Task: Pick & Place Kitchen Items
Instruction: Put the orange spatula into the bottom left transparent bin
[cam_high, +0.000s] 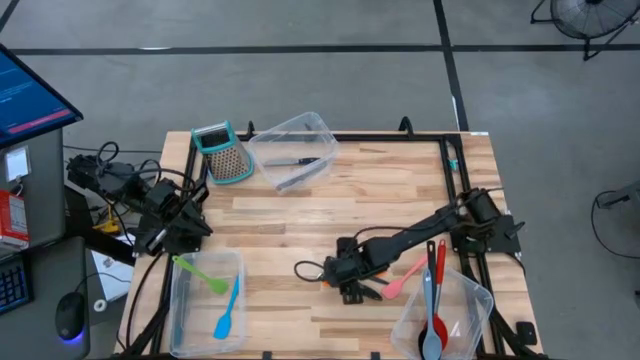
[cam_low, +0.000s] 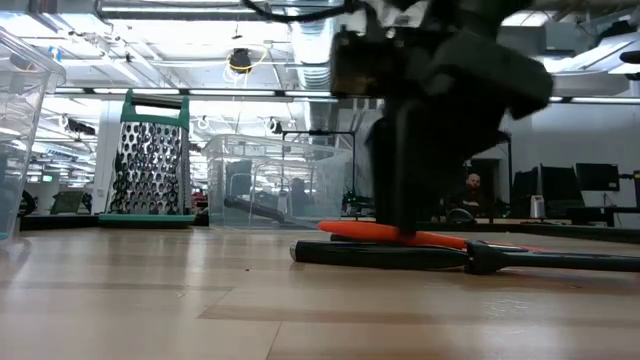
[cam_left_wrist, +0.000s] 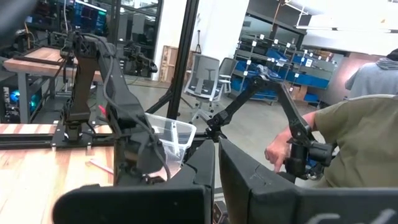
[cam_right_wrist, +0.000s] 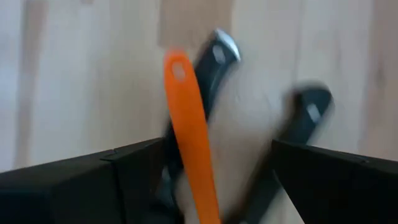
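Observation:
My right gripper (cam_high: 347, 283) is open and reaches down at the table's middle. In the right wrist view its fingers (cam_right_wrist: 93, 180) stand on either side of an orange spatula handle (cam_right_wrist: 189, 130). That handle lies across black utensil handles (cam_right_wrist: 214, 62). The low view shows the orange spatula (cam_low: 375, 231) resting on a black utensil (cam_low: 380, 254) under the gripper (cam_low: 420, 222). A pink spatula (cam_high: 400, 281) lies beside the right tub. My left gripper (cam_high: 190, 225) is shut and waits at the table's left edge. My right gripper comes at the orange spatula's handle (cam_right_wrist: 199, 174) from above, pointing down, one finger on each side and across its length. Whether a finger touches it, I cannot tell. The spatula lies on the black utensil, not lifted.
A clear tub (cam_high: 210, 262) at the near left holds a green and a blue spatula. Another tub (cam_high: 478, 295) at the near right holds red and grey spoons. A third tub (cam_high: 320, 128) at the far edge holds a knife, next to the box grater (cam_high: 222, 152). A person (cam_left_wrist: 367, 143) sits beyond the table.

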